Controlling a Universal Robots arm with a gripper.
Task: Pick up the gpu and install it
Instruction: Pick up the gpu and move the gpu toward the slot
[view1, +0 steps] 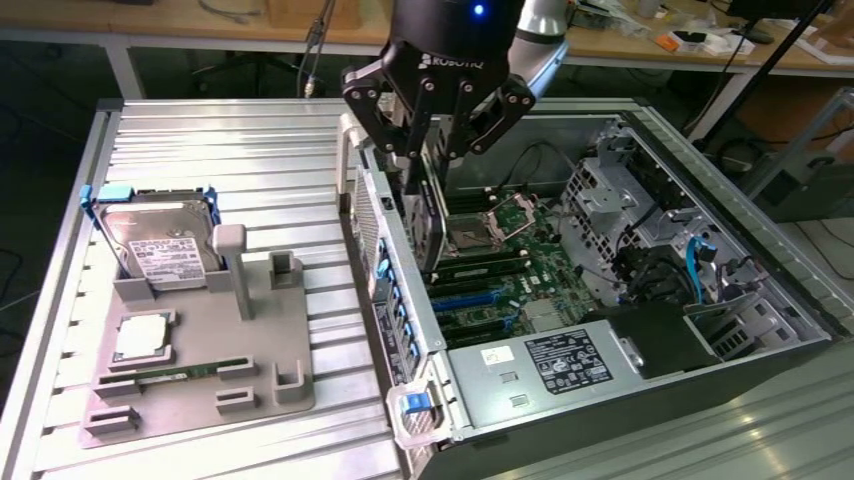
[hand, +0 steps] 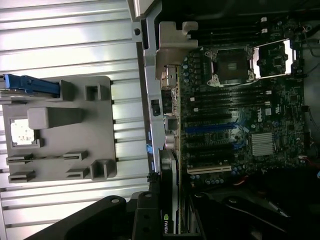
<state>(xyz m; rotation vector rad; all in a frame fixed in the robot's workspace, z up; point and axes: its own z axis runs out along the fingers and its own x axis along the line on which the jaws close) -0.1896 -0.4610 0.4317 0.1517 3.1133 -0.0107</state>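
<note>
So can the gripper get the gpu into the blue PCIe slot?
Probably yes: the gripper holds the gpu edge-down over the open case, and nothing lies across the blue PCIe slot.

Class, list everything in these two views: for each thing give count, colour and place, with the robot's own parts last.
table: one, silver, ribbed, under everything.
holder: one, grey, on the table, exterior view's left.
hard drive: one, silver with white label, propped in the holder.
chip: one, silver, square, lying in the holder.
memory stick: one, green, lying in the holder.
case: one, grey, open, exterior view's right.
motherboard: one, green, inside the case.
gpu: one, dark, upright between the jaws, above the motherboard.
arm: one, grey and black, above the case.
jaws: one pair, black, shut on the gpu.
</note>
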